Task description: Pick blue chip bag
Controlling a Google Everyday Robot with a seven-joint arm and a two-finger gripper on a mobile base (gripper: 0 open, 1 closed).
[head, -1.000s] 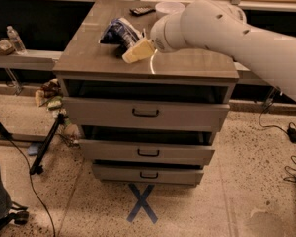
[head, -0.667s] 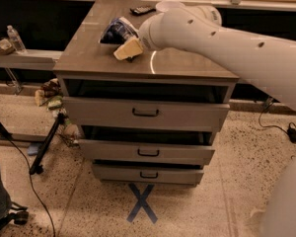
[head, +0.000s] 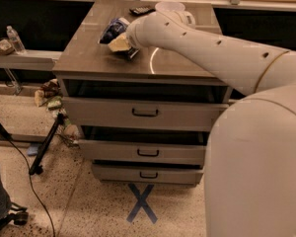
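The blue chip bag (head: 112, 30), dark blue with white panels, lies on the left part of the grey cabinet top (head: 84, 58). My white arm reaches in from the right across the top. My gripper (head: 119, 43), with pale yellowish fingers, is right at the bag's near right edge, low over the surface and touching or nearly touching the bag. The arm hides the bag's right side.
A white bowl (head: 170, 7) and a dark remote-like object (head: 141, 10) sit at the back of the cabinet top. Three drawers (head: 145, 112) stand partly pulled out below. A water bottle (head: 15, 39) is on a shelf at left. A blue X (head: 142, 202) marks the floor.
The arm and gripper have moved left and toward the bag, from beside it to right against its near edge. The view has not shifted.
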